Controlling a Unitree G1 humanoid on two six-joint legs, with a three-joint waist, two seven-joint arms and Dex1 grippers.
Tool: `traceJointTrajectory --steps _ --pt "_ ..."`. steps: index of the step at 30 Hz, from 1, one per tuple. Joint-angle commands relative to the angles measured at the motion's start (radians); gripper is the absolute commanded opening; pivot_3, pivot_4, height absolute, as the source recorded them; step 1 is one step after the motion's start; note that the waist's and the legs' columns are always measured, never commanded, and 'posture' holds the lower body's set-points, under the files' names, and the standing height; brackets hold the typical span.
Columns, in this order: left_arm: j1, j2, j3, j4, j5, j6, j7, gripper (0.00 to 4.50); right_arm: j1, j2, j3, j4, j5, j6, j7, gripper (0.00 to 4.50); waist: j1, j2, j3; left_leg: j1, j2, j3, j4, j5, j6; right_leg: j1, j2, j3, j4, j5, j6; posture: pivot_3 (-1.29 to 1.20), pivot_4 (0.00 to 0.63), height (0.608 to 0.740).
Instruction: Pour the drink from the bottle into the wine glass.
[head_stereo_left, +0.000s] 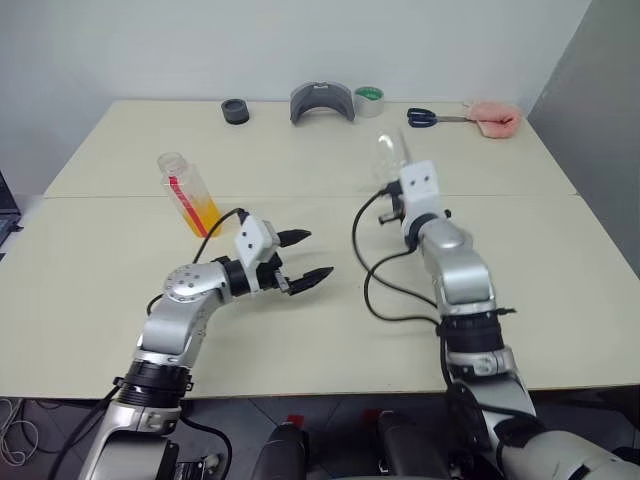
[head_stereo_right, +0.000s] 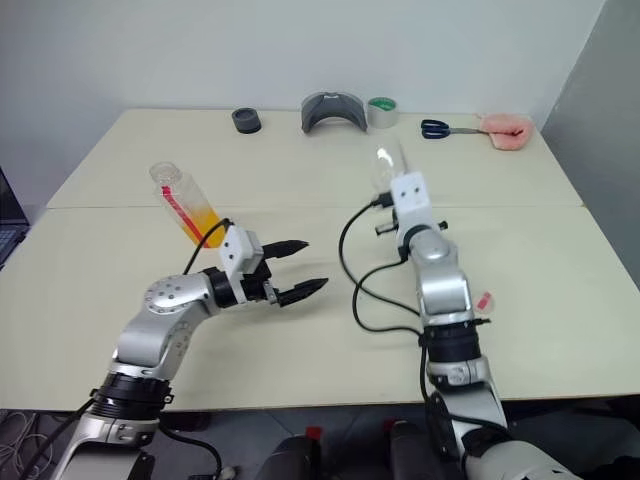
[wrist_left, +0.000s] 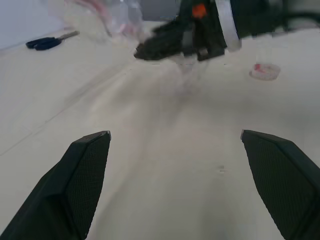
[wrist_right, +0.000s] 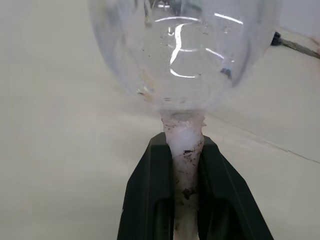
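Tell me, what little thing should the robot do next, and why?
Probably move the open left gripper back to the bottle and close on it. The right gripper is already shut on the wine glass stem, and the glass looks empty. The bottle, with orange drink low inside, stands upright behind the left arm, its top looks uncapped, and nothing holds it.

The capless bottle (head_stereo_left: 187, 193) of orange drink (head_stereo_left: 203, 214) stands on the table; the empty wine glass (wrist_right: 182, 55) is upright.
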Motion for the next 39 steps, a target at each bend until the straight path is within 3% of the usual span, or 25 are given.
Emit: traceJointTrajectory --steps 1,10,24,35,39 --pt "-0.011 0.036 0.06 -0.006 -0.054 0.059 -0.019 4.5 -0.064 -0.022 -0.087 0.139 0.134 -0.093 0.007 0.19 -0.001 0.0 0.0 0.0 0.0 0.0 0.0 0.0 0.0 0.0 0.0 0.0 0.0 0.0 0.0 0.0 0.15 0.74" --pt "-0.016 0.051 0.066 -0.045 -0.059 0.117 -0.018 4.5 -0.089 -0.064 -0.004 0.442 0.174 -0.314 0.056 0.19 -0.017 0.0 0.0 0.001 0.0 0.002 0.0 0.0 0.0 0.0 0.0 0.001 0.001 0.0 0.0 0.0 0.15 0.74" --pt "-0.027 0.057 0.024 -0.108 -0.068 0.198 -0.05 4.5 0.439 -0.089 0.152 -0.241 0.172 -0.075 0.016 0.19 -0.009 0.0 -0.001 0.0 0.0 -0.002 0.0 0.0 0.0 0.001 0.0 0.0 0.0 0.0 0.0 0.0 0.15 0.74" --pt "-0.009 0.066 0.017 -0.125 -0.074 0.208 -0.064 4.5 0.73 -0.11 0.226 -0.468 0.169 0.012 -0.044 0.19 0.011 -0.002 -0.009 0.001 0.0 -0.003 -0.001 0.0 0.0 0.003 0.0 -0.002 -0.002 -0.001 -0.001 0.0 0.15 0.74" --pt "0.0 0.072 0.02 -0.13 -0.079 0.212 -0.069 4.5 0.784 -0.142 0.271 -0.504 0.161 0.016 -0.039 0.19 0.012 -0.003 -0.012 0.011 0.001 -0.007 -0.004 -0.001 0.0 0.019 0.001 -0.005 -0.013 -0.002 -0.001 0.0 0.15 0.74"
